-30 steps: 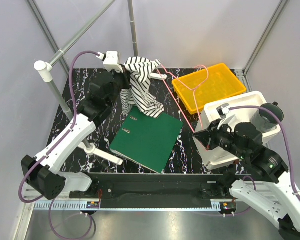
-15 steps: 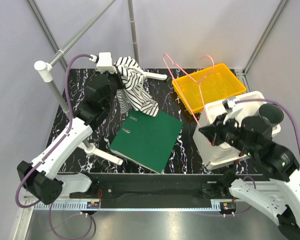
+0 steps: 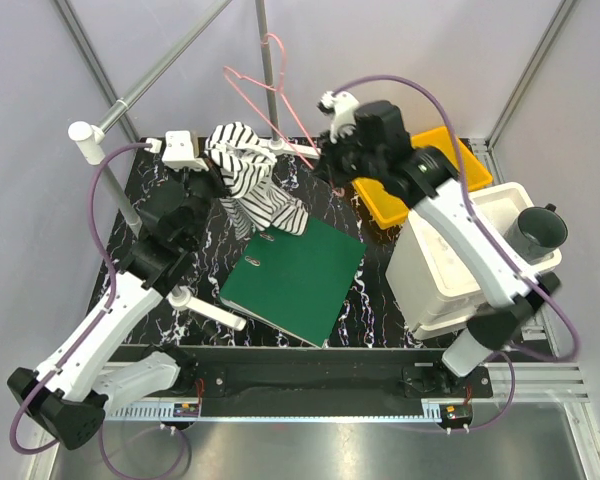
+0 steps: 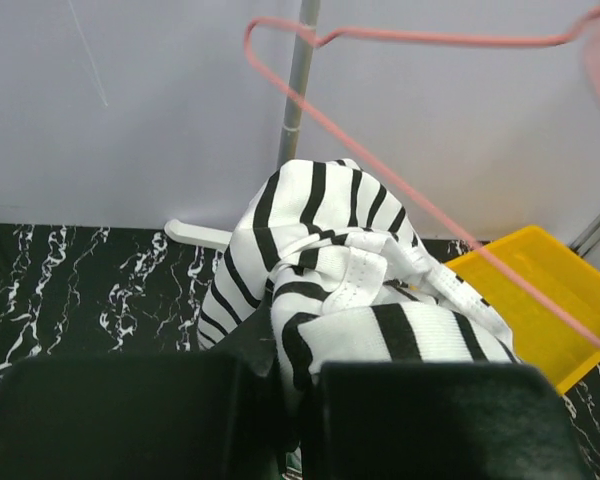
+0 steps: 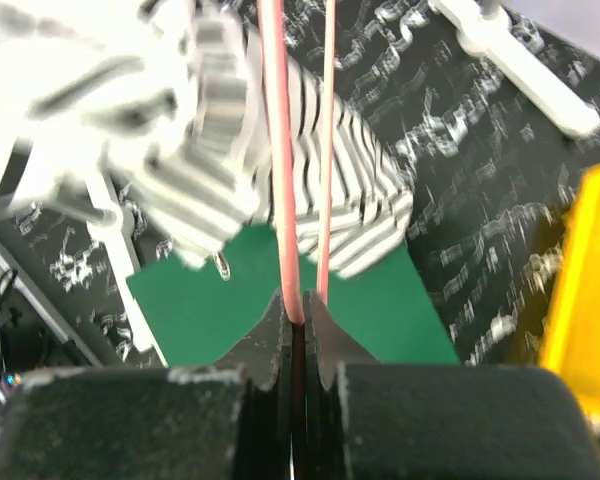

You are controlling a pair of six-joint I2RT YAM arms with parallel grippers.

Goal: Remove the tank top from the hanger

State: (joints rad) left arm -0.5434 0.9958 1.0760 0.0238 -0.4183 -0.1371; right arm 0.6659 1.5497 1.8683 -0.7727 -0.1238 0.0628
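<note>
The striped tank top (image 3: 252,185) hangs bunched from my left gripper (image 3: 218,168), which is shut on its upper fabric; its lower end rests on the green binder (image 3: 295,280). In the left wrist view the fabric (image 4: 330,250) fills the space between my fingers (image 4: 295,372). My right gripper (image 3: 330,160) is shut on the pink hanger (image 3: 252,88) and holds it high at the back, hook end down. In the right wrist view the wire (image 5: 278,180) runs out of the gripper (image 5: 295,318) over the tank top (image 5: 230,110). Whether wire and fabric still touch I cannot tell.
A grey rail (image 3: 160,65) and a vertical pole (image 3: 267,75) stand at the back, with a white post (image 3: 88,140) at the left. A yellow bin (image 3: 455,160) and a white box (image 3: 460,270) with a grey cup (image 3: 540,230) are on the right. A white rack foot stands beside the binder.
My right arm swung from over the white box to the back centre, carrying the hanger up and to the left. My left gripper drew the tank top a little to the left.
</note>
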